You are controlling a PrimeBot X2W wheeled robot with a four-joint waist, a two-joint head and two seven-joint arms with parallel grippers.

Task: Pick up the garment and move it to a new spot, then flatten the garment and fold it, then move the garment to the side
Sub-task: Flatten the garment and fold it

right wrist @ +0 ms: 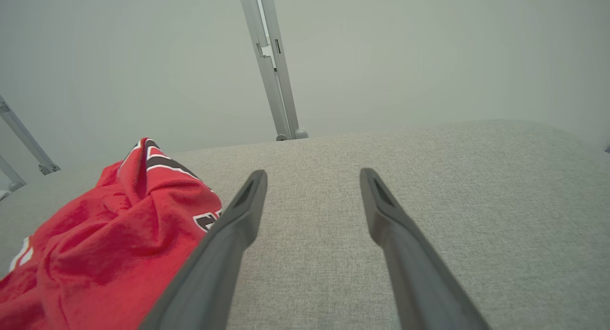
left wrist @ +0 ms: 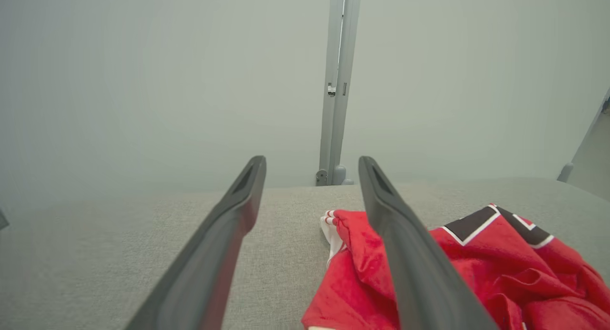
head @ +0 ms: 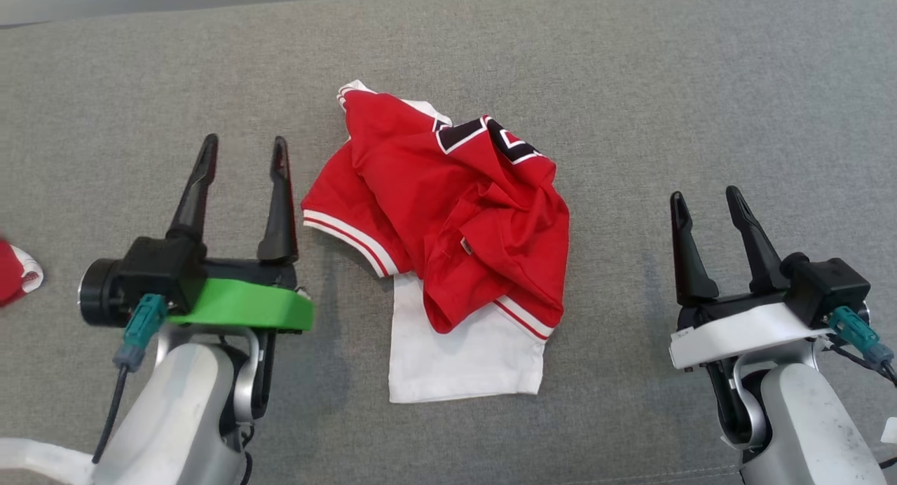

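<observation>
Nearest: two grippers, left gripper (head: pixel 245 140) and right gripper (head: pixel 704 192), both spread wide with nothing between the fingers, over the grey woven-fabric worktop (head: pixel 701 85). Between them and clear of both is one crumpled red-and-white jersey garment (head: pixel 455 219), mid-worktop. One small red-and-white cloth scrap (head: pixel 17 271) at the left edge. Beyond the far edge: plain pale wall (left wrist: pixel 143 58), and one grey metal post (left wrist: pixel 336 82) in the left wrist view.

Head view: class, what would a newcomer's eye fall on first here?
A crumpled red-and-white jersey lies mid-picture on the grey cloth surface. The left gripper and right gripper flank it, jaws open and empty.
</observation>
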